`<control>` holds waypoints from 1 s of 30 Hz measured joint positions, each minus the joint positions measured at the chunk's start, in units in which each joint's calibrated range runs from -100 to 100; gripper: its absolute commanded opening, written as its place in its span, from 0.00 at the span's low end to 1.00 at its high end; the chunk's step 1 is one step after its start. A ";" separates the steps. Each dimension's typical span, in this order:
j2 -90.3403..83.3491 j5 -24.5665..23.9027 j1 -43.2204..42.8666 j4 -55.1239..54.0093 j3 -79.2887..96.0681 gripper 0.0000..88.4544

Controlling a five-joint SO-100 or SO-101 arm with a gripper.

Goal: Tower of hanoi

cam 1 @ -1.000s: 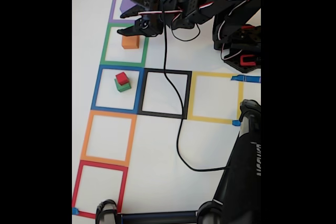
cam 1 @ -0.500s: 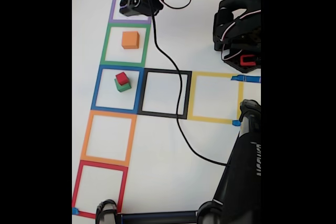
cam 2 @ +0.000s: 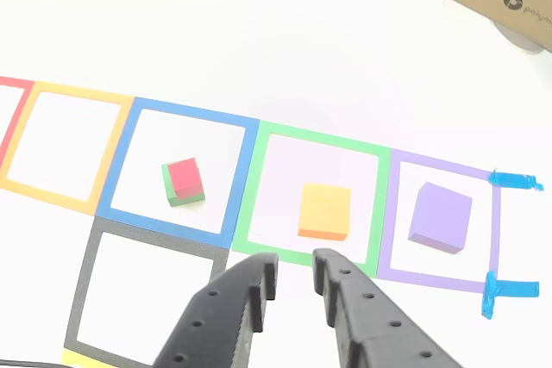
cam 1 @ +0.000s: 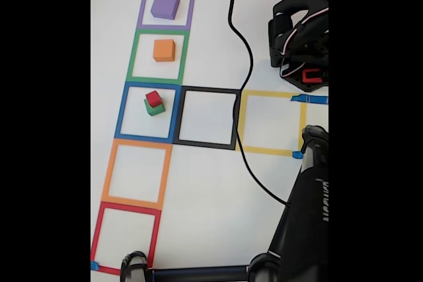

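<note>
Purple block (cam 1: 164, 6): sits alone inside the purple tape square (cam 1: 141, 14) at the far end of the coloured row; nothing on it.
Orange block (cam 1: 164, 50): sits alone in the green tape square (cam 1: 134, 57), the next cell along; well apart from the purple one.
Green block (cam 1: 156, 108): lies in the blue tape square (cam 1: 122, 113), carrying the smallest piece.
Red block (cam 1: 154, 98): stacked on the green block, slightly off-centre as the other view shows it.
Other cells: the black square (cam 1: 210, 144), yellow square (cam 1: 271, 150), orange square (cam 1: 109, 176) and red square (cam 1: 99, 236) hold no blocks.
End effector (cam 2: 293, 277): fingers apart with a narrow gap and nothing between them; in the other view it hangs above the worktop (cam 1: 198, 189), its tips near the lower edge of the green square and pointing toward the orange block.
Arm: in the fixed view its dark links sit at the top edge, just beside the purple square, with a black cable (cam 1: 241, 97) trailing down across the worktop.
Done so far, as I judge it: the stack is spread over three cells, and only the red-on-green pair is built.
Left to do, as I judge it: orange onto purple, then the two small ones moved over in order; which cell is the goal I cannot tell.
Likely step in hand: between grasps, carrying nothing.
</note>
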 measured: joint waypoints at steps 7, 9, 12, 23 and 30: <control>0.08 0.00 -1.64 0.08 3.45 0.00; 0.34 0.00 -2.11 -0.16 7.08 0.00; -1.18 0.00 -2.69 -2.50 14.08 0.06; -10.72 0.00 -3.86 -27.01 47.10 0.21; -12.41 0.00 -3.63 -50.54 69.23 0.28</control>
